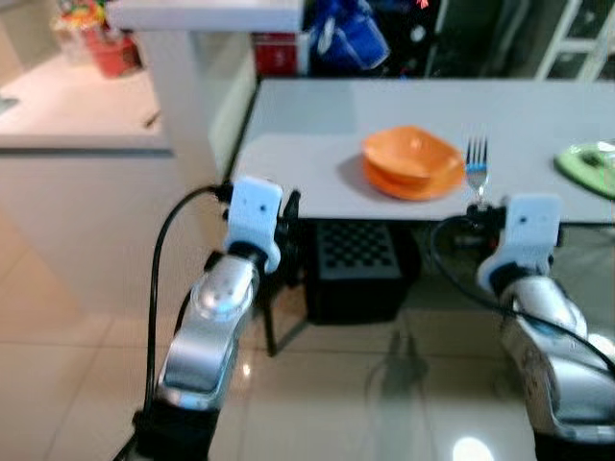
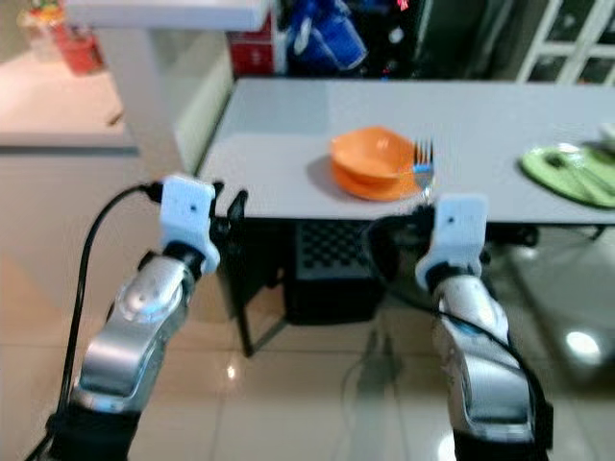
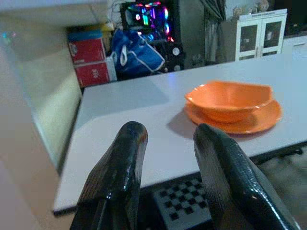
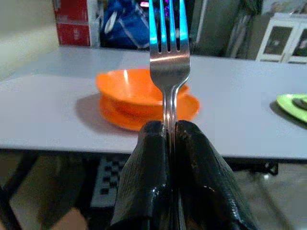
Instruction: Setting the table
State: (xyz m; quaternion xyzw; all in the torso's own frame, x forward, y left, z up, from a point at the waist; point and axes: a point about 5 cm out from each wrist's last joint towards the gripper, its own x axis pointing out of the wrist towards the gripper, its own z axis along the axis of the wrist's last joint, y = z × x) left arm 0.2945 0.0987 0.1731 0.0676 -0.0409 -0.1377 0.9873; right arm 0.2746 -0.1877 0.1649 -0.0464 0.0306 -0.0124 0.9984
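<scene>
An orange bowl [image 1: 411, 152] sits on an orange plate [image 1: 415, 182] near the front edge of the grey table [image 1: 288, 173]. My right gripper [image 4: 168, 132] is shut on a metal fork [image 1: 477, 165], holding it upright, tines up, just in front of the table edge and to the right of the plate. The fork's neck stands in front of the bowl [image 4: 136, 87] in the right wrist view. My left gripper [image 3: 165, 139] is open, with nothing between its fingers, held before the table's front left part, left of the bowl [image 3: 230, 100].
A green plate [image 1: 591, 165] lies at the table's right edge. A dark checkered crate [image 1: 356, 259] stands under the table. A white counter [image 1: 77, 106] with red items is at the left. Blue bags [image 1: 348, 36] and red boxes stand behind the table.
</scene>
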